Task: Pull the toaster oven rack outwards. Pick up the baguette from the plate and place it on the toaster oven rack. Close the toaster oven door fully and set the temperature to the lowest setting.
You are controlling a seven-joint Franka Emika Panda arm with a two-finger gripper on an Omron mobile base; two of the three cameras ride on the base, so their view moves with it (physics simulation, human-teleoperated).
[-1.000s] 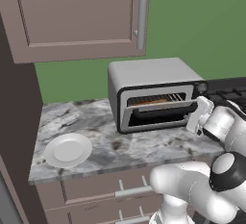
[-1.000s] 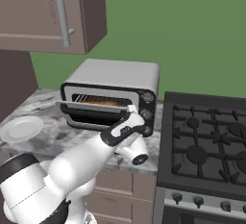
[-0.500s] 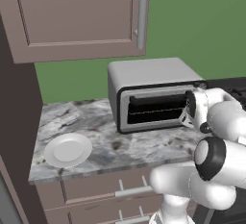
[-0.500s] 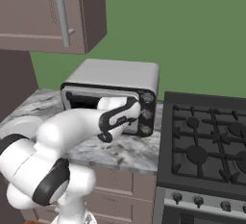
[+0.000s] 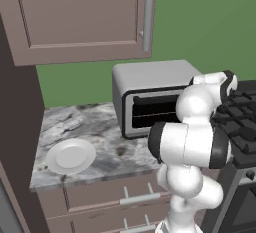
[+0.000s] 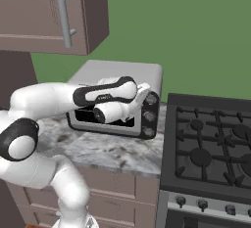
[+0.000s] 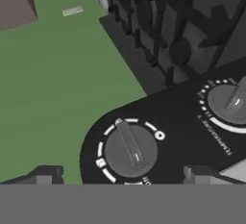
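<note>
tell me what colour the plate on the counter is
Plain white. The plate shows best in the left base view, lying on the grey marbled counter.

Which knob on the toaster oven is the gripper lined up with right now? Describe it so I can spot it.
Start at the silver toaster oven left of the black stove, then go to the dark control strip on its right edge. The knob is centred between the open gripper's fingertips, left of its neighbour in the hand view.

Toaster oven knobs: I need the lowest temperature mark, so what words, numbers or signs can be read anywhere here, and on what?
Nothing can be read.
Knob on the toaster oven: white ticks and small symbols around it, too blurred.
Second knob: curved white lettering beside it, too small.
</note>
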